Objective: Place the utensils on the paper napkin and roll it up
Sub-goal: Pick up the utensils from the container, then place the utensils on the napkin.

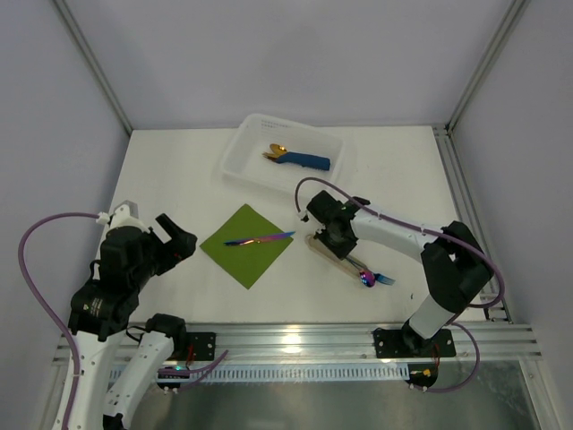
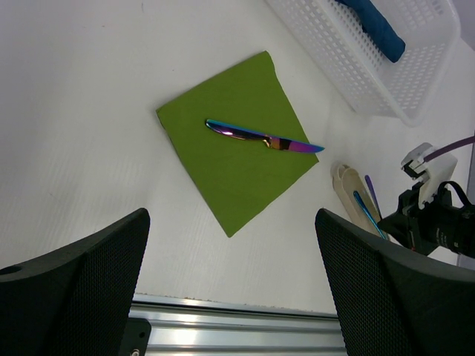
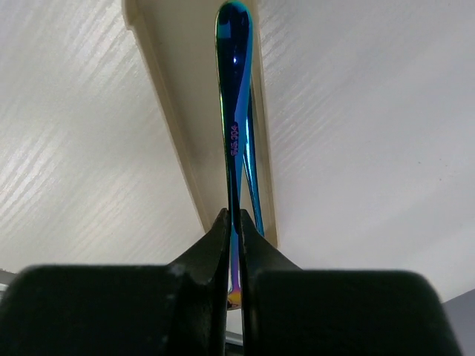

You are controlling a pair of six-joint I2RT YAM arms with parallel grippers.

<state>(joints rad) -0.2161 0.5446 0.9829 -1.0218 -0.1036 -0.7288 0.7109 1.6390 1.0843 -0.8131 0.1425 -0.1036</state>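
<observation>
The right claw (image 3: 234,220) is pinched tight on the handle of a rainbow utensil (image 3: 234,89), its two black fingers almost meeting around the thin metal. From the wrist I see only that handle running away from the claw, so I can't tell whether it is the spoon or the fork. A second utensil (image 3: 253,178) peeps out just beside and beneath it, mostly hidden. Both lie along the beige tray (image 3: 178,104), just right of the napkin (image 1: 242,255). From overhead the arm covers most of that tray, and only the two heads stick out past its near end, a rounded spoon bowl and a fork's blue tines

The knife (image 1: 260,239) lies flat across the olive-green napkin, one end reaching the corner nearest the tray. The left claw (image 2: 230,219) hangs spread wide with nothing in it, off the napkin's left corner

At the back, a white basket (image 1: 246,148) holds a blue roll (image 1: 309,162) with gold cutlery showing at one end. In the left wrist view the frame cuts off most of the basket
</observation>
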